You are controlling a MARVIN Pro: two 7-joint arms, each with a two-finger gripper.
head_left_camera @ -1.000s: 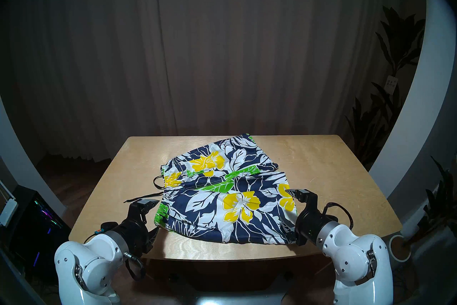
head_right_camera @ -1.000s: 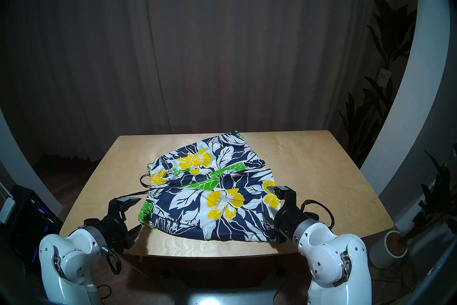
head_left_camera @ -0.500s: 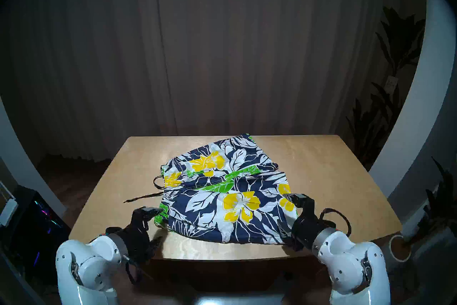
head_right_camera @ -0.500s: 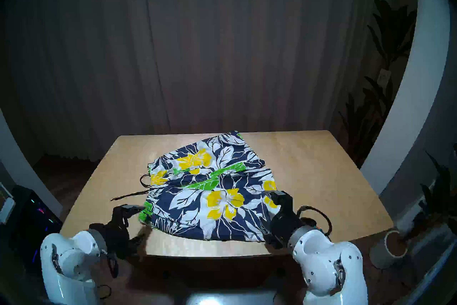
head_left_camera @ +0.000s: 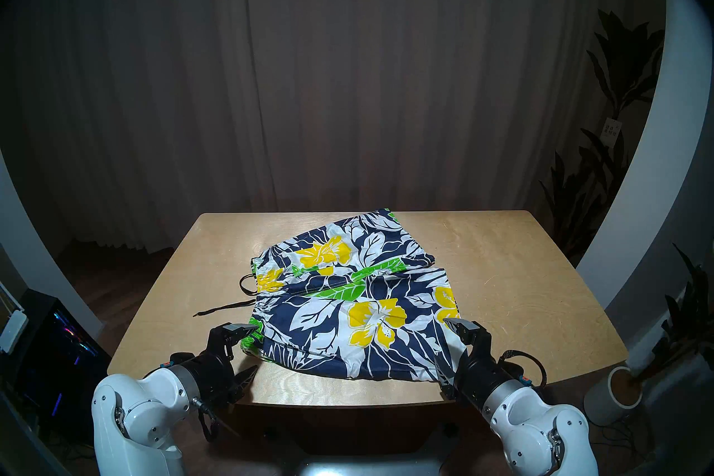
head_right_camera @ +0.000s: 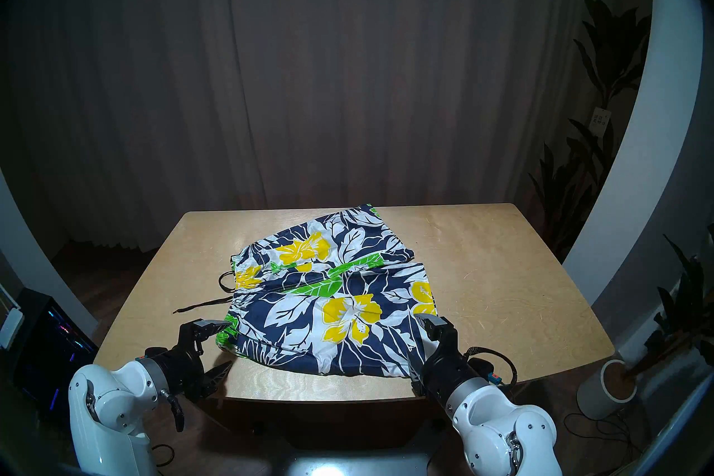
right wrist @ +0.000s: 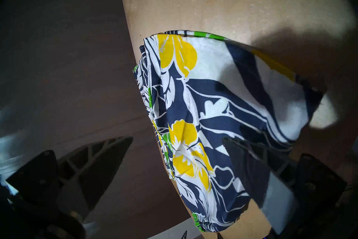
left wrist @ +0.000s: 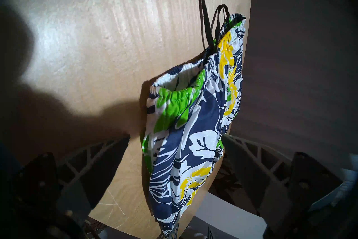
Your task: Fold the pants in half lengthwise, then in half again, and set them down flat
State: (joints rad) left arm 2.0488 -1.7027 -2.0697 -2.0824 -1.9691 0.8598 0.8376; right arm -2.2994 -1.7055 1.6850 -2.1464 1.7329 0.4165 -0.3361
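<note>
The pants (head_left_camera: 347,301), floral shorts in navy, white, yellow and green, lie spread on the wooden table (head_left_camera: 521,289), waist to the left and legs to the right. My left gripper (head_left_camera: 253,347) is open at the near waist corner, one finger above the green elastic and one low by the table top. In the left wrist view that corner of the pants (left wrist: 193,116) sits between the fingertips (left wrist: 116,151). My right gripper (head_left_camera: 444,342) is open above the near leg, which the right wrist view shows as fabric (right wrist: 193,97) between its fingers (right wrist: 108,157).
A black drawstring (head_left_camera: 224,309) trails left of the waist. The table's front edge (head_left_camera: 347,402) runs just below both grippers. A potted plant (head_left_camera: 622,388) stands on the floor at right, a lit computer case (head_left_camera: 65,340) at left, curtains behind.
Both grippers came down and nearer the front edge, staying open. The left closed in on the waist corner; the right drew back along the hem toward its near corner.
</note>
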